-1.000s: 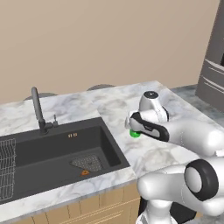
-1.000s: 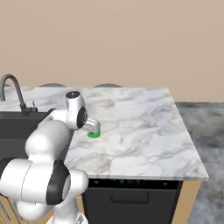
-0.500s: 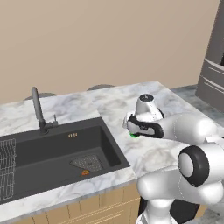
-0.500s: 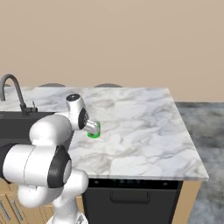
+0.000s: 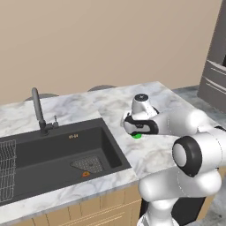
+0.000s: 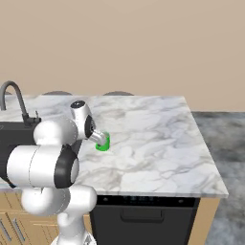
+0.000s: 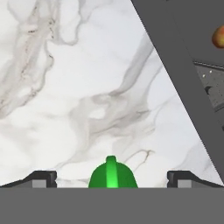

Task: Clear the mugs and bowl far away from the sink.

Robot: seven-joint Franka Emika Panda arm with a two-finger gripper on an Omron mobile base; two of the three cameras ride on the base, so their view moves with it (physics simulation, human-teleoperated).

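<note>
A bright green mug (image 5: 137,136) stands on the marble counter (image 5: 110,103) just right of the black sink (image 5: 53,152). My gripper (image 5: 136,130) hangs right over it, pointing down. In the right base view the green mug (image 6: 103,142) shows beneath the gripper (image 6: 100,139). In the hand view the green mug (image 7: 112,175) sits between the two wide-apart fingertips (image 7: 43,178), its handle up the middle; the gripper (image 7: 112,180) is open and not touching it. The sink (image 7: 192,52) rim runs along the right. The bowl is out of view.
A dark curved faucet (image 5: 39,110) rises behind the sink, and a wire rack (image 5: 6,170) lies at its left end. A small orange item (image 5: 86,174) lies on the basin floor. Bare marble (image 6: 153,134) stretches right to the counter's edge. Dark appliances (image 5: 216,75) stand far right.
The arm's elbow has risen higher while the hand has stayed over the green mug. The mug has not moved and the jaws stay open.
</note>
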